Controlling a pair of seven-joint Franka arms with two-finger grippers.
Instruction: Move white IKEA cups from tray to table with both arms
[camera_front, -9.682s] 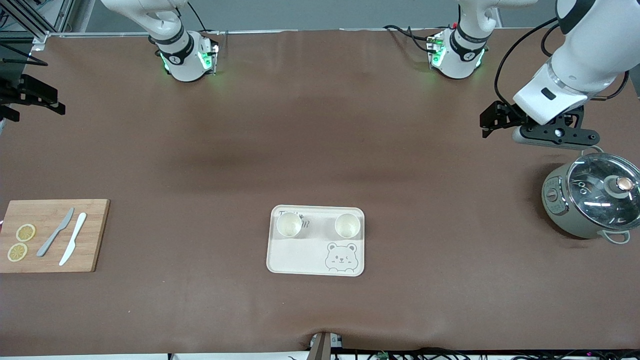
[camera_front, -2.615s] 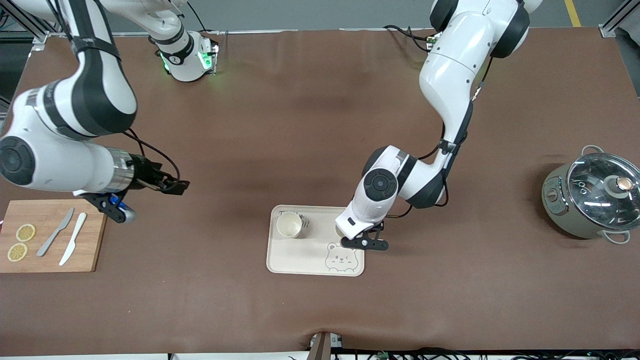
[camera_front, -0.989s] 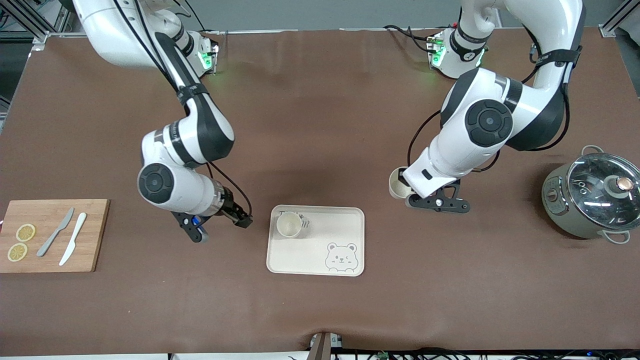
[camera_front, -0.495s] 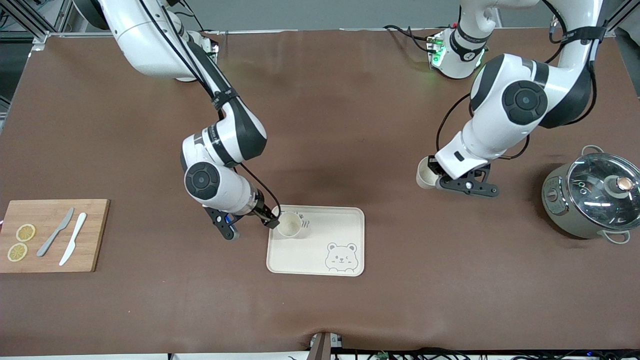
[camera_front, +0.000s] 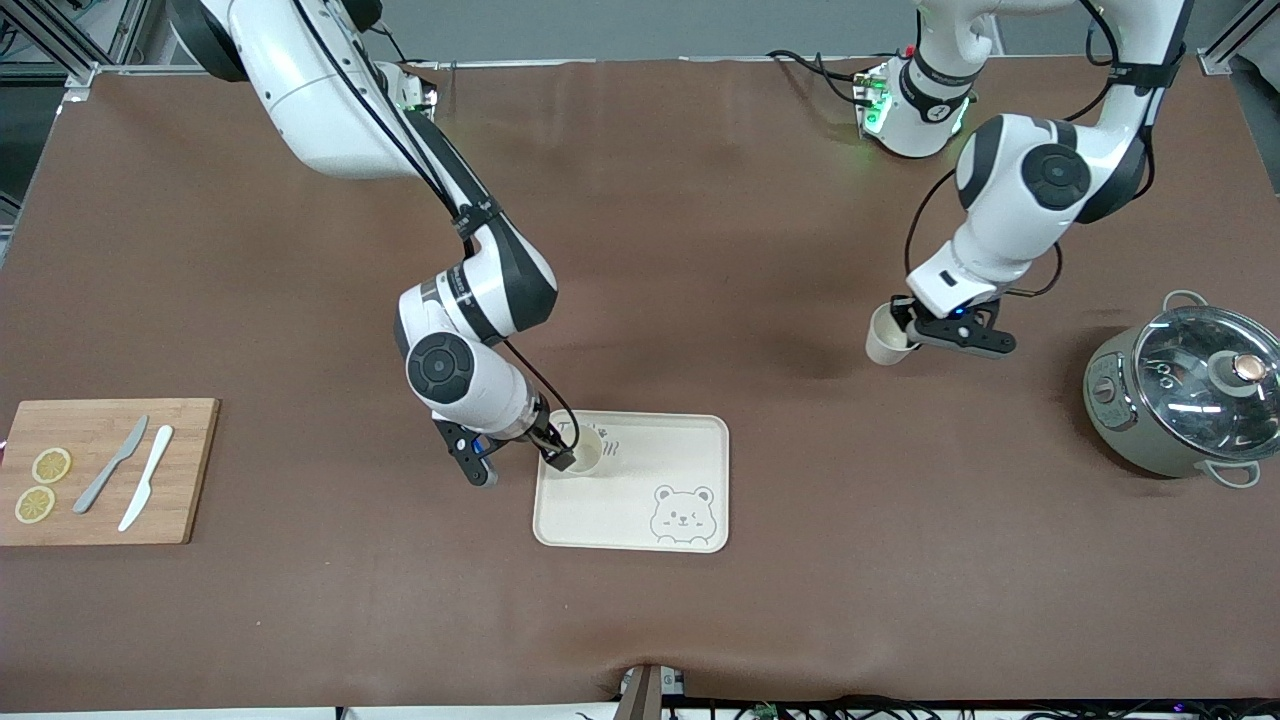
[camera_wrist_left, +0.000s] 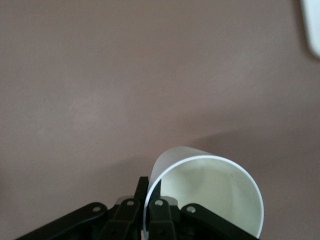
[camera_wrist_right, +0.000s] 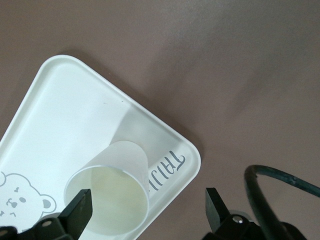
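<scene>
Front view: left hand (camera_front: 915, 335), clamped on one cup (camera_front: 886, 335), holds it over bare worktop (camera_front: 700, 250) well apart from the tray (camera_front: 640, 520), toward the left arm's end; right hand (camera_front: 560, 452), fingers wide, is above and beside the second cup (camera_front: 585, 452), which stands on the tray. Step in hand, by judgement: first cup mid-carry, second about to be gripped. Next calls for lowering and releasing the carried cup upright, and closing the right hand squarely before lifting.
</scene>
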